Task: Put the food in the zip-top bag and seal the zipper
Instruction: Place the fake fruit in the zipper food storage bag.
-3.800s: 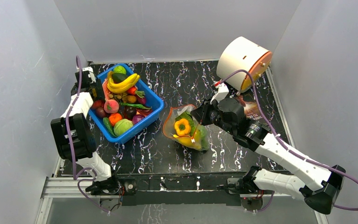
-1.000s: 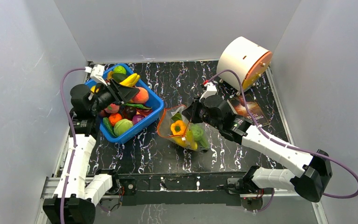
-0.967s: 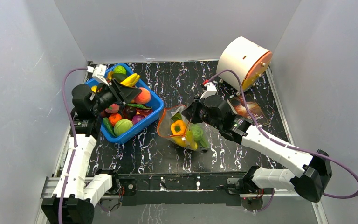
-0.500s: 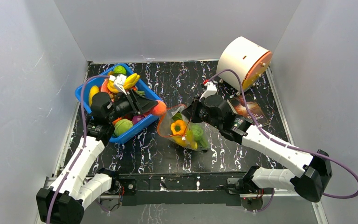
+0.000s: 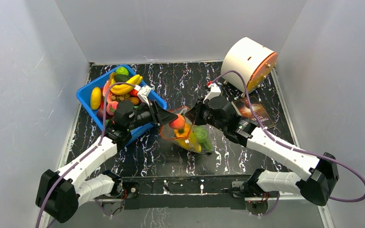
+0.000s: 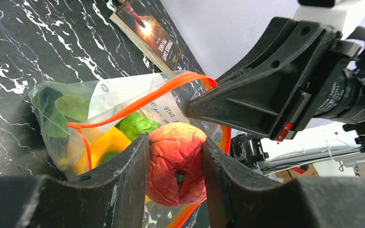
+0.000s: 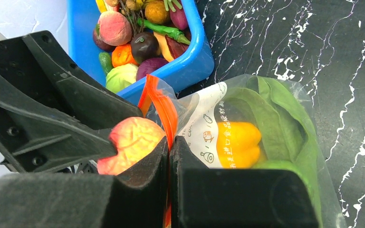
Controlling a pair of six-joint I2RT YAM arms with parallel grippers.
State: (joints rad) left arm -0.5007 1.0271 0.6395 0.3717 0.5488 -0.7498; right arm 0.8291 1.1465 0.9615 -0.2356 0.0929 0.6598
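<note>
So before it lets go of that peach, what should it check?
1. Peach held firmly by the left gripper: ok.
2. Right gripper pinching the orange strip, keeping the bag open: ok.
3. Peach lined up with the bag's mouth: ok.
4. Peach fully past the rim: cannot tell.
5. Room left beside the pepper and lettuce: cannot tell.
6. Strip sealed: not ok, and not due yet.

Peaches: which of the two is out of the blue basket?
The peach pinched between the left fingers at the mouth of the zip-top bag; the other peach lies in the blue basket.
</note>
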